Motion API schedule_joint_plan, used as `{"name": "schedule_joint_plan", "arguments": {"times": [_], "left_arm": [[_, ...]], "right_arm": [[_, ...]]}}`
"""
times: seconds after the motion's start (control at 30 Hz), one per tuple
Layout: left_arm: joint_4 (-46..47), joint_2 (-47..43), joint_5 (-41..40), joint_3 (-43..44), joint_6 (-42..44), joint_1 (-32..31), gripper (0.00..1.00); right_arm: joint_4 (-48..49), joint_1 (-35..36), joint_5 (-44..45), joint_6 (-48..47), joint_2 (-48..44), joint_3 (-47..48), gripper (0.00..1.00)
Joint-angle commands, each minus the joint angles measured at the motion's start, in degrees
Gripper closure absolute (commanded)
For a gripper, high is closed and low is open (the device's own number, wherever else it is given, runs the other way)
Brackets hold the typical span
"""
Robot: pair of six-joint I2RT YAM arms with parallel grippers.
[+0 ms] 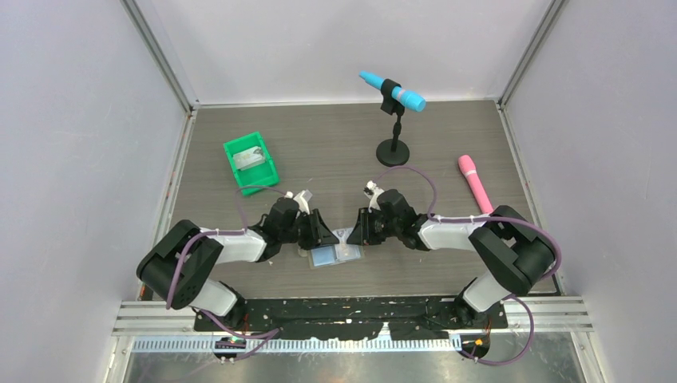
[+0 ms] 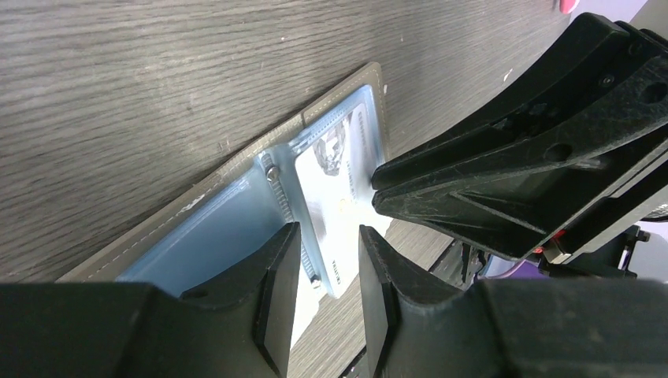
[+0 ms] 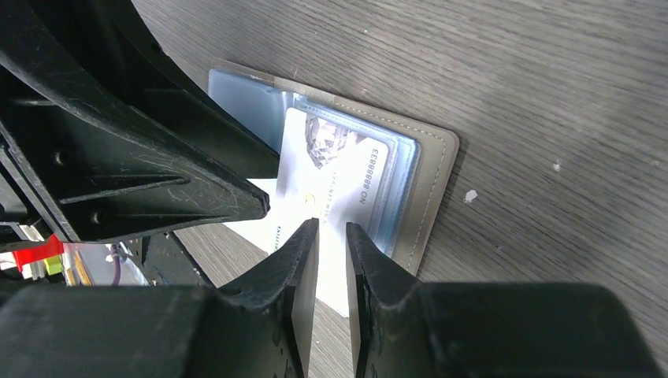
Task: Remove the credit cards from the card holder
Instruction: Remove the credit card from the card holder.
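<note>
Card holder [image 1: 335, 255] lies open and flat on the table [image 1: 319, 136], by the middle of the near edge. One credit card [image 3: 339, 169] sticks partway out of a pale blue pocket. Left pincer [image 2: 327, 232]: jaws apart, over the fold. Right pincer [image 3: 327, 227]: narrow slit over the card; grip uncertain, possibly only touching.

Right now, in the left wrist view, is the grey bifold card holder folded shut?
No, the grey bifold card holder lies opened flat, its pale blue pockets and a whitish credit card showing.
</note>
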Motion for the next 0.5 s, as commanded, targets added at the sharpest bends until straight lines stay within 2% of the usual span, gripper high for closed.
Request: {"name": "schedule_joint_plan", "arguments": {"times": [0.0,0.23,0.47], "left_arm": [[5.54,0.97,1.16,-0.46,-1.15,-0.49,0.65],[7.01,1.54,1.45,-0.56,-1.94,-0.54,0.66],[7.01,2.09,0.51,-1.23,-1.42,-0.48,0.67]], "right_arm": [[2.27,0.38,0.37,0.51,0.50,-0.31,0.74],[0.92,0.42,1.37,0.36,-0.12,-0.43,0.74],[-2.42,0.47,2.92,0.35,-4.73,0.77,0.74]]}}
